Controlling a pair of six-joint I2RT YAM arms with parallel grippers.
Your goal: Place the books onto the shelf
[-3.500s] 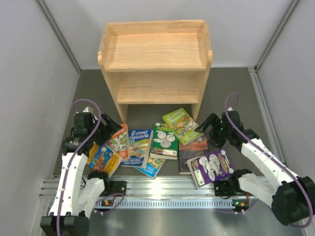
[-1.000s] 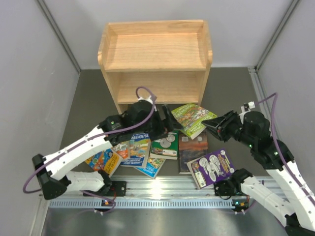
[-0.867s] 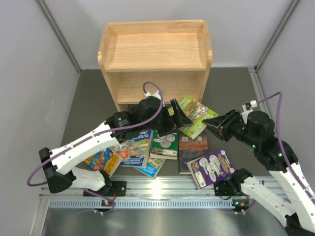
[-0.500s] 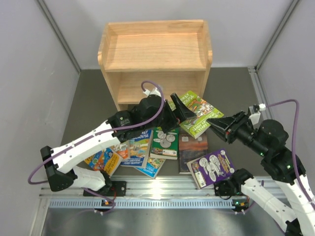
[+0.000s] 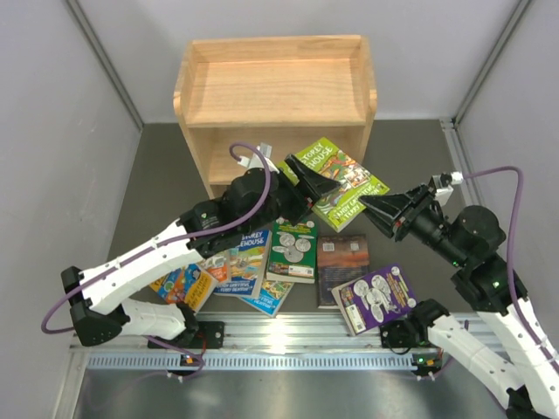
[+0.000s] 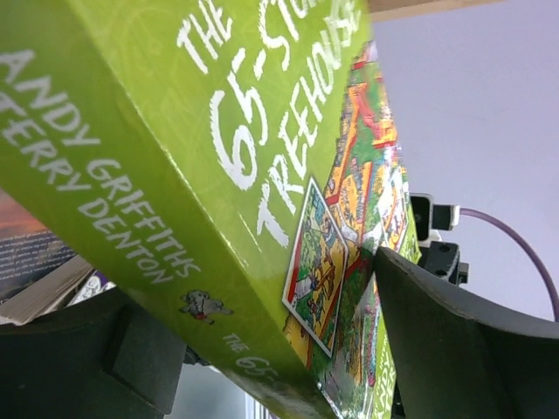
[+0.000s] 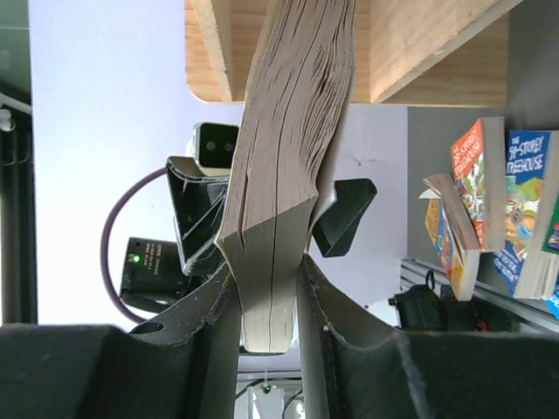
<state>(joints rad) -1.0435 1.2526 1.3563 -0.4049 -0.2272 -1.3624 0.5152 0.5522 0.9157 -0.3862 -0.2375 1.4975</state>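
A green book [image 5: 341,179] hangs tilted in the air in front of the shelf's [image 5: 275,96] lower tier. My right gripper [image 5: 377,208] is shut on its right corner; in the right wrist view the page edges [image 7: 284,175] are pinched between my right gripper's [image 7: 269,271] fingers. My left gripper [image 5: 306,175] is at the book's left edge, open. In the left wrist view the green cover [image 6: 218,157] lies slantwise between my left gripper's [image 6: 262,288] spread fingers. Other books lie on the table: a green one [image 5: 293,249], a blue one [image 5: 247,257], a dark brown one [image 5: 342,259] and a purple one [image 5: 377,297].
Orange and blue books [image 5: 188,281] are stacked at the left near the left arm's base. The wooden shelf [image 7: 419,44] stands at the back with grey walls on both sides. A metal rail [image 5: 288,336] runs along the near edge.
The right gripper has raised the green book off the pile toward the shelf's lower tier. The left gripper has risen with it to the book's left edge, its fingers narrowing a little.
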